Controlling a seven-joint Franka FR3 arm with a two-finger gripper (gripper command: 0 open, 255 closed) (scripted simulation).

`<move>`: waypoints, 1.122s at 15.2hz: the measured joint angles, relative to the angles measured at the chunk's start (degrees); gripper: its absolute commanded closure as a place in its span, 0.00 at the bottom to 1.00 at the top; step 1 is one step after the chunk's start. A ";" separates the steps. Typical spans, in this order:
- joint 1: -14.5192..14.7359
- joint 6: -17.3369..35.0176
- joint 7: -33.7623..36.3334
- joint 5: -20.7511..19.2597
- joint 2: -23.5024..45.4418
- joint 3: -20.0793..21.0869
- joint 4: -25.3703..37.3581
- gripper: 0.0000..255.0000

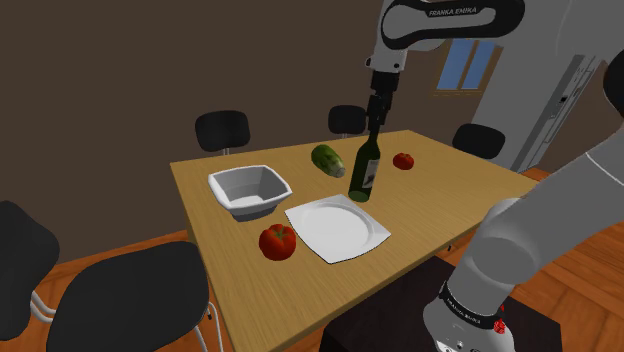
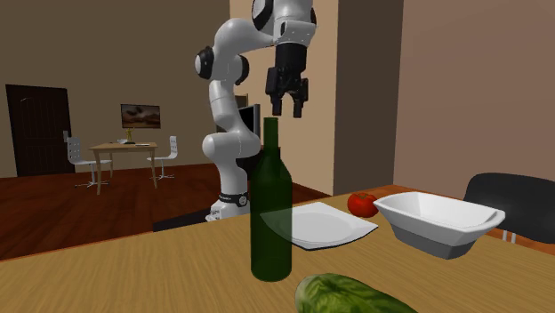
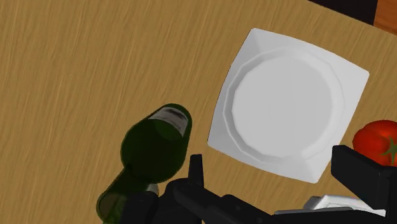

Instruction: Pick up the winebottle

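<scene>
One dark green wine bottle [image 1: 364, 172] stands upright on the wooden table [image 1: 235, 250] just beyond the white plate [image 1: 337, 228], the black gripper [image 1: 377, 120] hovering over its neck, fingers apart and empty; likely heavy, rigid, slick and breakable, it seems best clasped around that slim neck.

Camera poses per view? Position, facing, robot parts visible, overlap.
Shoulder view: beside the stand, looking down across the table; arm and gripper show.
Second exterior view: low across the table, facing the arm, which shows nearly whole.
Wrist view: on the gripper, looking down at the table; open fingers show.
All three share the green bottle and white plate.
</scene>
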 measured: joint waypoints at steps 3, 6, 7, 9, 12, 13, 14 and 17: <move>-1.28 -1.79 -3.39 0.37 5.82 -3.11 6.53 0.00; -2.56 -3.29 -6.54 1.37 11.92 -5.88 12.92 0.00; -3.13 -3.95 -7.83 1.82 14.11 -6.90 15.35 0.00; -3.69 -4.25 -8.96 2.47 16.80 -7.81 17.75 0.00; -3.87 -2.70 -9.22 2.54 17.15 -8.06 16.37 0.00; -3.88 -1.93 -9.22 2.54 17.17 -8.07 15.61 0.00; -3.87 -1.14 -9.16 2.58 17.27 -8.06 14.92 0.00; -3.90 0.61 -9.13 2.51 17.03 -8.09 12.94 1.00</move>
